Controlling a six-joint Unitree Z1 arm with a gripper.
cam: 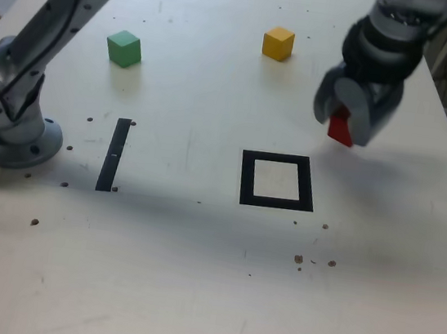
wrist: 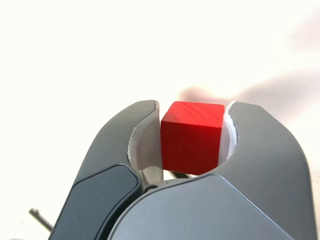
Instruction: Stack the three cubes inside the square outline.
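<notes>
Cube in claw, square waiting

I have the red cube (wrist: 192, 137) in my gripper (cam: 343, 117), its two sides pinched on the block. It looks to be a little way up off the table, though the arm blurs in the exterior view, so I can't be sure. It is near the black square (cam: 312, 197), up and to the exterior view's right of it. Nothing is in the square, so no stack is begun. The yellow cube (cam: 277, 44) sits alone, up past the square. The green cube (cam: 124, 49) sits far over to the exterior view's left. I think all three still need to be put in place, and red seems set to go first.

The table (cam: 141, 288) is white, with small dark specks and a black strip (cam: 114, 155) near the arm's base (cam: 19, 140). The room past it is dim, with a gray floor in one corner.
</notes>
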